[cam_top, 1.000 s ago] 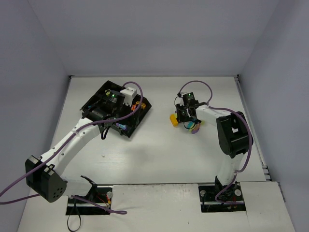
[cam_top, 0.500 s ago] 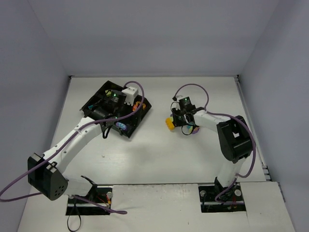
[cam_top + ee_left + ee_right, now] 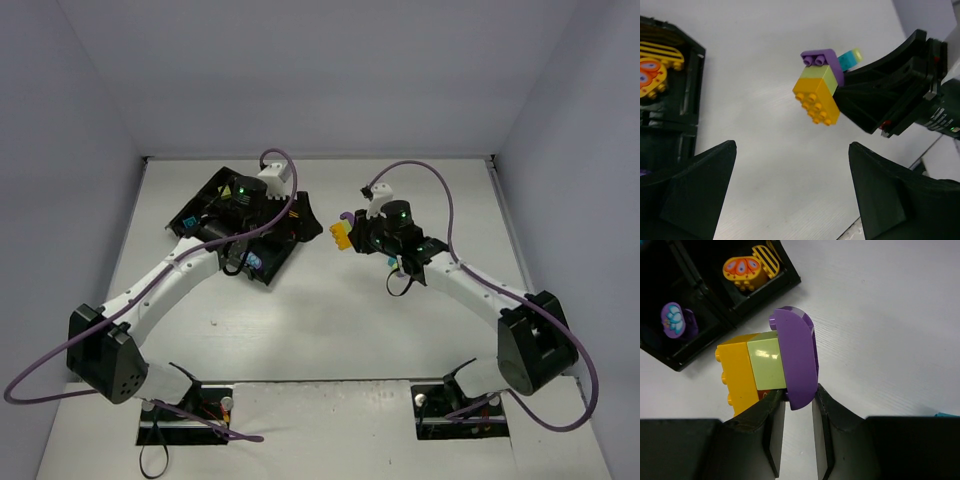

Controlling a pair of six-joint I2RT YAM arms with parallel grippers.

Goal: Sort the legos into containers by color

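Note:
My right gripper [image 3: 799, 401] is shut on a stack of legos [image 3: 767, 362]: a purple piece, a lime green brick and an orange-yellow brick. The pads pinch the purple piece's lower edge. In the top view the stack [image 3: 341, 234] hangs just right of the black tray [image 3: 205, 195], with the right gripper [image 3: 355, 236] behind it. My left gripper [image 3: 792, 150] is open and empty, its fingers spread wide over bare table, facing the stack [image 3: 819, 87]. In the top view it [image 3: 302, 218] sits at the tray's right corner. The containers hold an orange-yellow lego [image 3: 742, 271] and a purple lego [image 3: 675, 320].
A teal brick [image 3: 850, 57] shows just behind the held stack, and a teal edge [image 3: 946, 415] lies on the table at the right. Small loose pieces [image 3: 406, 266] lie under the right forearm. The walls stand at the back and sides.
The right arm has swung left with the stack, from the table's middle right toward the tray. The left gripper has shifted right, from over the tray to its right corner.

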